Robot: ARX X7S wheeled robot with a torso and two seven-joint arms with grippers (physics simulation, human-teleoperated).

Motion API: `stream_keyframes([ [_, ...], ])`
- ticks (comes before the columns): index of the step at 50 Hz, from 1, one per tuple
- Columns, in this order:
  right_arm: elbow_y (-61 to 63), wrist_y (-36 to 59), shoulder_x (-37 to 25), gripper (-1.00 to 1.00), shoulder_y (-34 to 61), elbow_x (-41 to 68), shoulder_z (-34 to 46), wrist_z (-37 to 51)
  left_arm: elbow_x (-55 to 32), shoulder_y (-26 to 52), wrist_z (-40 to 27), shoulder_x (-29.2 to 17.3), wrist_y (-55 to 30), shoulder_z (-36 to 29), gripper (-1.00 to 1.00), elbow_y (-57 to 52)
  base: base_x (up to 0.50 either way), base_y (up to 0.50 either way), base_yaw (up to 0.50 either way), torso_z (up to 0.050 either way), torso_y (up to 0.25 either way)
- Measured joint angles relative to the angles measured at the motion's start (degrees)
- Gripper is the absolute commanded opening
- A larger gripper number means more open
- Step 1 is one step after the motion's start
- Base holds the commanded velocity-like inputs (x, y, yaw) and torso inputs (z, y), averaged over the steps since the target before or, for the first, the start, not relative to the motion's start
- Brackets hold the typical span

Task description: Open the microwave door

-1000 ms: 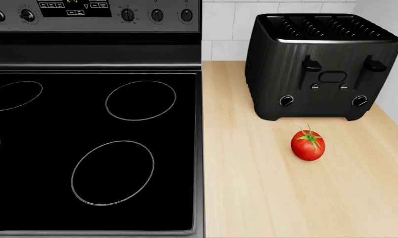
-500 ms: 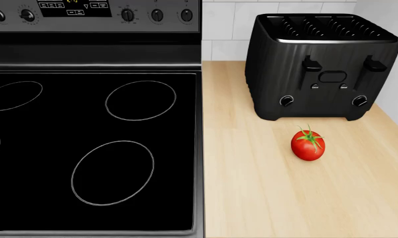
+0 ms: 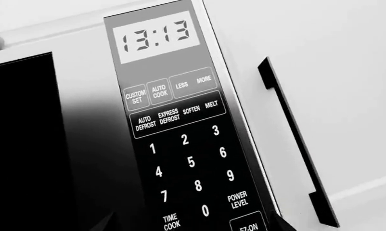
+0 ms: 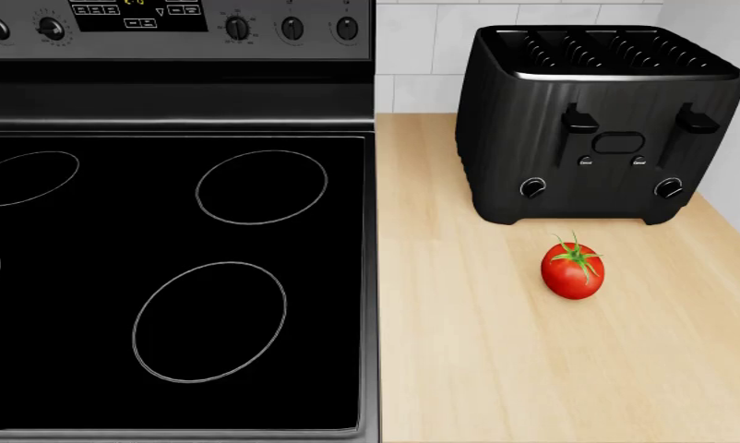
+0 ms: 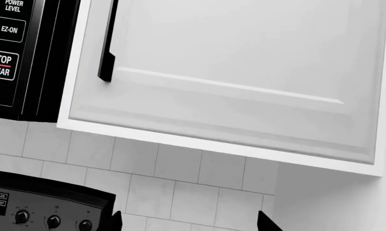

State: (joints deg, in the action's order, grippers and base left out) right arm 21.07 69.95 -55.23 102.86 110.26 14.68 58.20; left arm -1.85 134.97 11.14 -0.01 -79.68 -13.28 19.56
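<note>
The microwave's control panel (image 3: pixel 180 144) fills the left wrist view from very close, its display reading 13:13 above a keypad. The dark window of the microwave door (image 3: pixel 19 144) lies beside the panel. My left gripper (image 3: pixel 191 224) is open, with only its two dark fingertips (image 3: pixel 109 224) showing at the frame's edge in front of the keypad. A strip of the microwave (image 5: pixel 26 57) with the STOP CLEAR key appears in the right wrist view. My right gripper (image 5: pixel 189 222) is open and empty, facing the tiled wall. Neither gripper appears in the head view.
A white cabinet door (image 5: pixel 244 72) with a black bar handle (image 3: pixel 296 144) hangs right beside the microwave. Below are a black stove top (image 4: pixel 173 268) with its knob panel (image 5: pixel 45 211), a black toaster (image 4: pixel 598 125) and a red tomato (image 4: pixel 572 269) on the wooden counter (image 4: pixel 494 369).
</note>
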Motion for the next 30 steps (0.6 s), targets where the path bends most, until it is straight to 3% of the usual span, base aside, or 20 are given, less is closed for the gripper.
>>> stream_keyframes([
  [5, 0.1, -0.2, 0.1, 1.0, -0.4, -0.1, 0.1, -0.1, 12.3, 0.0, 8.3, 0.0, 0.1, 1.4, 1.0, 0.7, 0.0, 0.0, 0.0, 0.0, 0.0],
  [9, 0.2, -0.4, 0.1, 1.0, -0.5, 0.0, 0.2, -0.2, 19.4, 0.0, 10.4, -0.1, 0.7, 4.3, 1.0, 0.3, 0.0, 0.0, 0.0, 0.0, 0.0],
  [21, 0.2, -0.4, 0.0, 1.0, -0.4, -0.1, 0.5, -0.4, 11.9, 0.0, -10.6, -8.5, 5.4, 10.5, 1.0, -7.2, 0.0, 0.0, 0.0, 0.0, 0.0],
  [30, 0.4, -0.8, 0.0, 1.0, -0.9, -0.4, 0.7, -0.6, 11.0, 0.0, -17.1, -13.6, 6.4, 11.8, 1.0, -10.1, 0.0, 0.0, 0.0, 0.0, 0.0],
])
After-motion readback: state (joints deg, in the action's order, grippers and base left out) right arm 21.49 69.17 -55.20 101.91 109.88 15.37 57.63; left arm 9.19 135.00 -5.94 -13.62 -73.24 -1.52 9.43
